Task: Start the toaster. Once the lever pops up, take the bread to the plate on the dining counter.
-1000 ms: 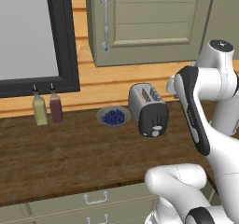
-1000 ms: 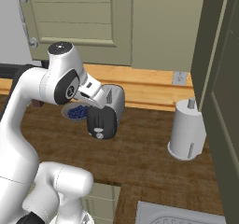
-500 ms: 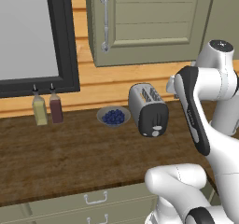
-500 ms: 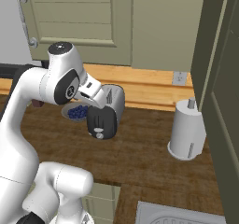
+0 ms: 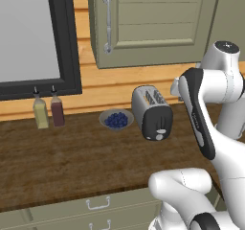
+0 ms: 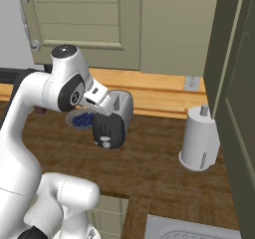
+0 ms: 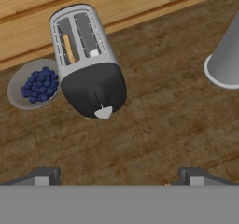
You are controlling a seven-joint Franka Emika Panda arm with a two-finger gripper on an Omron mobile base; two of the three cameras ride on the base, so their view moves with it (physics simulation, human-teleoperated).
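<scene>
The silver toaster (image 5: 152, 111) (image 6: 113, 121) (image 7: 86, 59) stands on the wood worktop, its black end panel facing the robot. The pale grey lever (image 7: 103, 112) juts from that panel. The bread (image 7: 68, 48) sits in one slot, and only its thin tan edge shows. In the hand view my gripper (image 7: 120, 177) hovers above the worktop in front of the toaster's end panel. Its fingertips (image 7: 46, 176) stand wide apart with nothing between them, so it is open. The plate and the dining counter are out of view.
A grey bowl of blueberries (image 5: 116, 120) (image 6: 82, 119) (image 7: 33, 84) sits right beside the toaster. Two bottles (image 5: 48, 113) stand by the wall to the left. A pale paper-towel holder (image 6: 200, 138) (image 7: 226, 59) stands to the right. Cabinets hang above.
</scene>
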